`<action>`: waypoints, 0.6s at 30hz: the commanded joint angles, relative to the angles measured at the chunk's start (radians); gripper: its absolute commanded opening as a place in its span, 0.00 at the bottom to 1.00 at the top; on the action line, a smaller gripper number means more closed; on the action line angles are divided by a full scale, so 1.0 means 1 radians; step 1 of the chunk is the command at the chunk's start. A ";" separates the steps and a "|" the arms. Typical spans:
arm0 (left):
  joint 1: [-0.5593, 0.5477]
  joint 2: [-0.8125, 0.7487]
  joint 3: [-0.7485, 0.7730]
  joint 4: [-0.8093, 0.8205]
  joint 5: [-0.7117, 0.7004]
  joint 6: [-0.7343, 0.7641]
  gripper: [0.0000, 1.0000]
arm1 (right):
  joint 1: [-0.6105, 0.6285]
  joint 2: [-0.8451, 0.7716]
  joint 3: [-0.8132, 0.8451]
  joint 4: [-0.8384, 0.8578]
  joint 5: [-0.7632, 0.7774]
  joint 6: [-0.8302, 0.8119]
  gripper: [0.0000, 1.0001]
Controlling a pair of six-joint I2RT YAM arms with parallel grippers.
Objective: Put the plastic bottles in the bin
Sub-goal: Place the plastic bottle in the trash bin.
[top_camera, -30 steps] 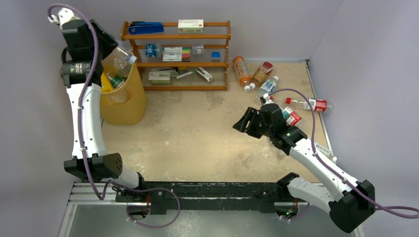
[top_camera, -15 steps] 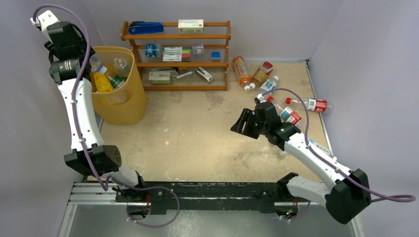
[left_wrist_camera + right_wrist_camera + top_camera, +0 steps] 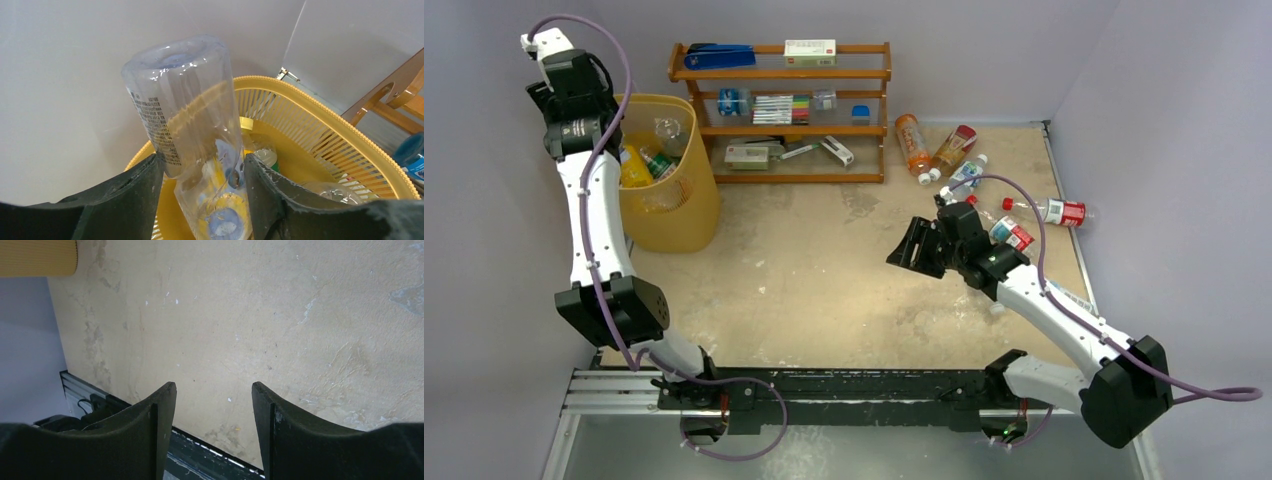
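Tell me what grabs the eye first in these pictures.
The left pincer grips a clear plastic bottle cap-down over the yellow mesh bin, which already holds other bottles. Several loose bottles lie scattered at the far right of the beige table, near the open, empty right pincer.

Looks like a robot lab test cell, not a home, honestly. Boxed in by bare lilac walls (image 3: 1164,90), scuffed beige tabletop (image 3: 824,270), white robot arms (image 3: 596,230) bolted to a metal rail (image 3: 864,385), wooden rack (image 3: 784,130) of stationery, plastic bottles (image 3: 911,140) strewn about.
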 commanded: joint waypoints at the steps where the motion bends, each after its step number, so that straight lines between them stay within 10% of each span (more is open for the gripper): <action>1: -0.009 0.026 0.039 0.054 -0.033 0.030 0.63 | 0.007 -0.017 0.032 0.012 -0.013 -0.006 0.60; 9: -0.019 0.038 0.090 0.013 -0.081 -0.016 0.81 | 0.008 -0.022 0.017 0.021 -0.017 0.000 0.60; 18: -0.144 -0.045 0.101 -0.043 0.221 -0.148 0.83 | 0.009 -0.012 0.056 0.010 0.004 -0.010 0.60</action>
